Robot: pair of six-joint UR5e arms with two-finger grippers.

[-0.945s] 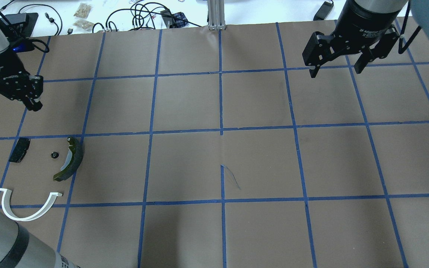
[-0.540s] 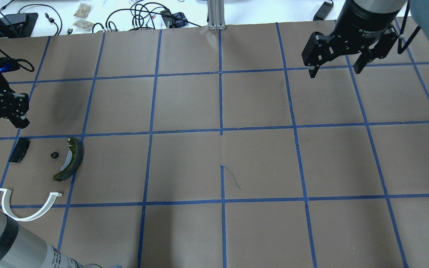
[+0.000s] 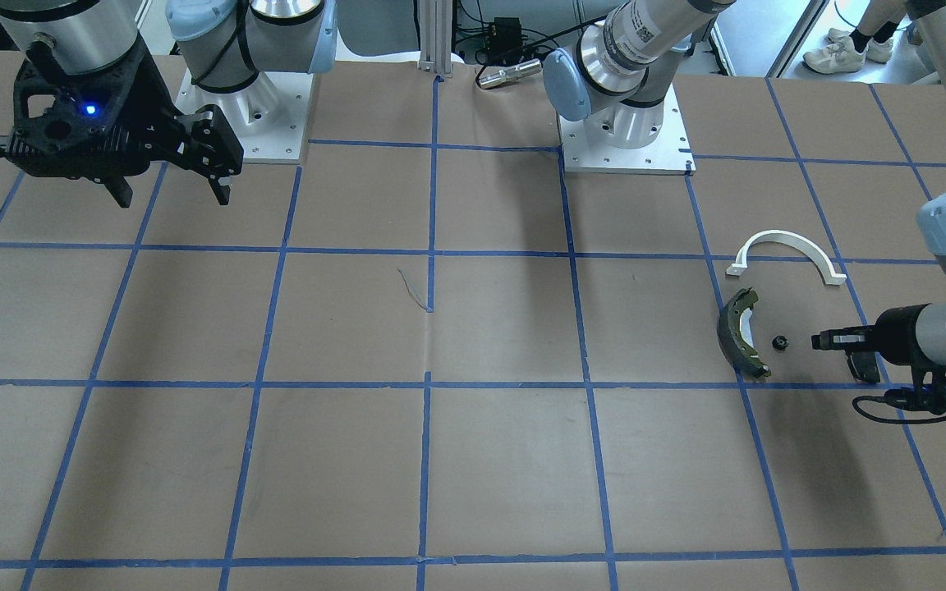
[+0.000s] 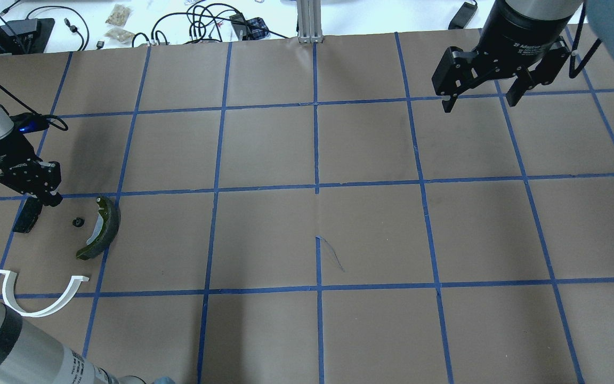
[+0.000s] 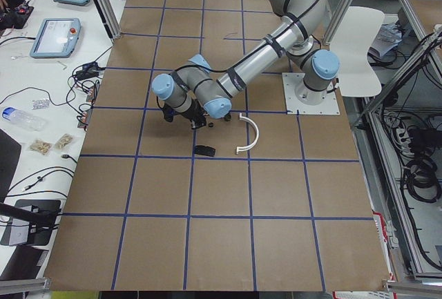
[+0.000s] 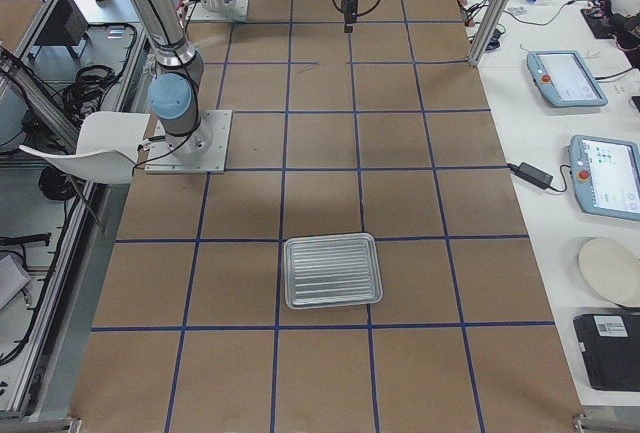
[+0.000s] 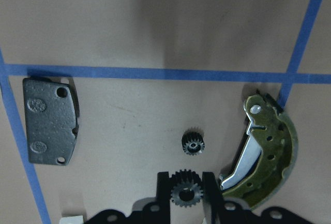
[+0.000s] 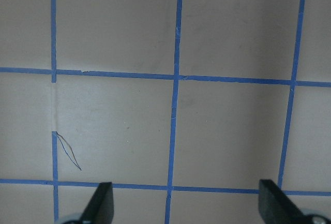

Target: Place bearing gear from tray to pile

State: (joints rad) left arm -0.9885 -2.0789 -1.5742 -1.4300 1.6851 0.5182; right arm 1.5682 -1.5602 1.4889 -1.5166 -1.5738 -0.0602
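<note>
Two small dark toothed gears show in the left wrist view. One gear (image 7: 186, 194) is clamped between the fingers of the left pincer (image 7: 186, 181), which is low over the brown paper-covered table (image 4: 264, 240) with blue tape lines; whether that gear touches the table cannot be told. Just ahead of it the second gear (image 7: 193, 144) lies loose on the table, touching nothing. It sits inside the pile, between the curved dark brake shoe with an olive rim (image 7: 269, 157) on one side and the dark grey rectangular pad (image 7: 50, 121) on the other. The white semicircular plastic bracket (image 3: 783, 236) lies a little apart from these three, on the robot's side of them. Well across the table the right pincer (image 4: 481, 101) hangs above bare paper with its fingers spread wide and nothing between them. Farthest off, near the table's end on the robot's right, the shiny silver metal tray with rounded corners and a grooved floor (image 6: 332, 271) rests flat.
</note>
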